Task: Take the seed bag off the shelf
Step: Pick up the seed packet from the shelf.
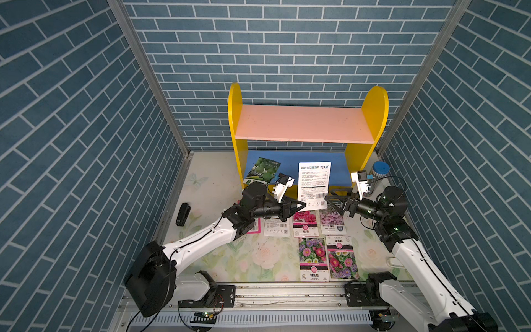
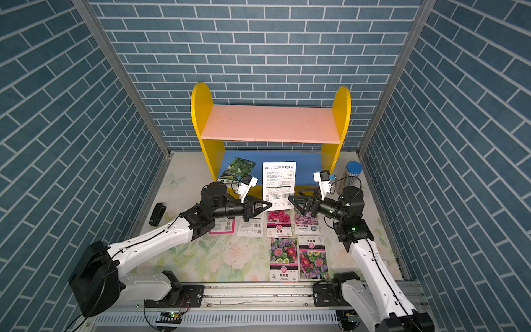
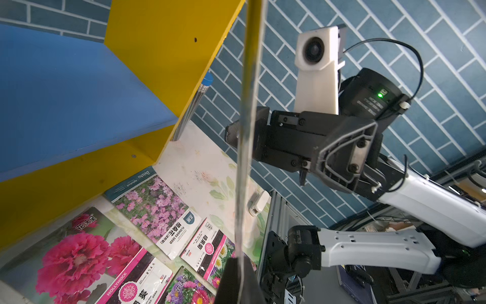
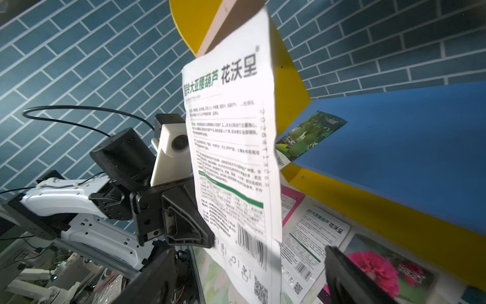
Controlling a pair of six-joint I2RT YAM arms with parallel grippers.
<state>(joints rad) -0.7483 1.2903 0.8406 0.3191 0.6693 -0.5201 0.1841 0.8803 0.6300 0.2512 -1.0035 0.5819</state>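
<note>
The shelf (image 1: 301, 123) (image 2: 267, 123) stands at the back, yellow sides with a pink upper board and a blue lower board (image 1: 339, 169). A white seed bag (image 1: 313, 184) (image 2: 279, 184) (image 4: 231, 158) hangs upright in front of the lower board. My left gripper (image 1: 300, 204) (image 2: 267, 204) (image 3: 238, 279) is shut on its lower corner; in the left wrist view the bag (image 3: 246, 131) shows edge-on. My right gripper (image 1: 333, 198) (image 2: 297, 199) (image 4: 252, 279) is open at the bag's other lower corner, one finger on each side. A green seed bag (image 1: 263, 171) (image 4: 307, 134) lies on the blue board.
Several flower seed packets (image 1: 313, 253) lie on the floral mat in front of the shelf. A blue-capped cylinder (image 1: 380, 172) stands right of the shelf. A black stapler (image 1: 183, 214) lies at the left. Brick-patterned walls close in three sides.
</note>
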